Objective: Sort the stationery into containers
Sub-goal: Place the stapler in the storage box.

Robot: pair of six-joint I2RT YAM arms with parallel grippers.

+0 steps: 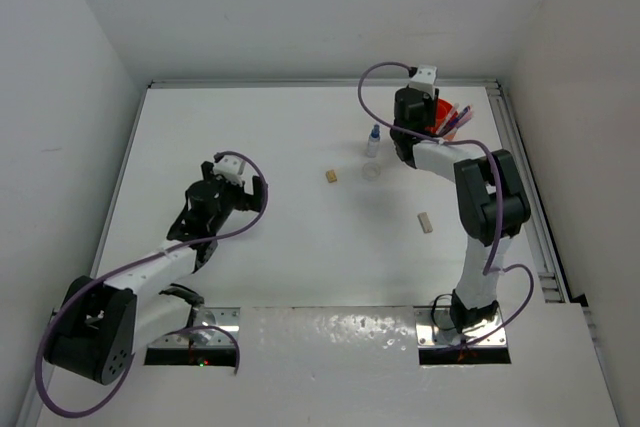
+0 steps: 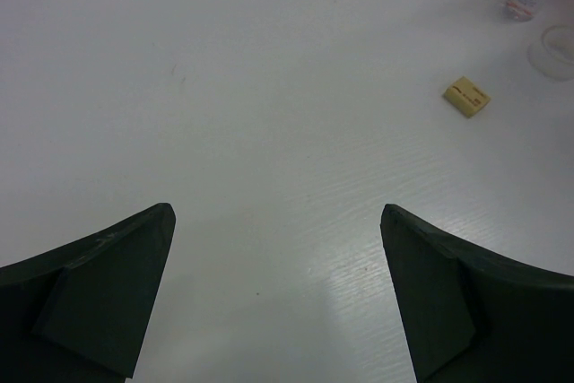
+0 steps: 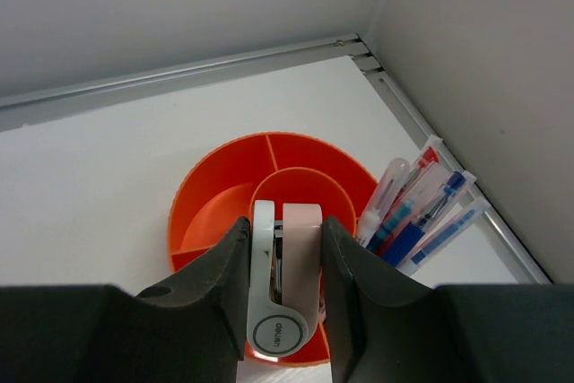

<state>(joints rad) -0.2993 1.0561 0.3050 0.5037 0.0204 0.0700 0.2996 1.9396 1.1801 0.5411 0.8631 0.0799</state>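
Nearest the bases, white eraser (image 1: pixel 425 222) lies flat on the table (image 1: pixel 300 247) — small rubbery block, light, grippy; pinch across the short sides. Left gripper (image 2: pixel 276 213) hangs spread wide over bare table, holding nothing. Further out, tan eraser (image 1: pixel 330 176), same handling; clear tape ring (image 1: pixel 371 172), likely thin, stiff and slick, so take it across the rim; blue-capped bottle (image 1: pixel 373 140) upright, tippy, grab the body. Far corner: right gripper (image 3: pixel 285 230) clamped on a white-and-pink plastic piece (image 3: pixel 300 266) — hard, smooth, probably light — over the orange tub (image 3: pixel 202 187); glossy divided moulding, pens (image 3: pixel 421 213) leaning out its right side.
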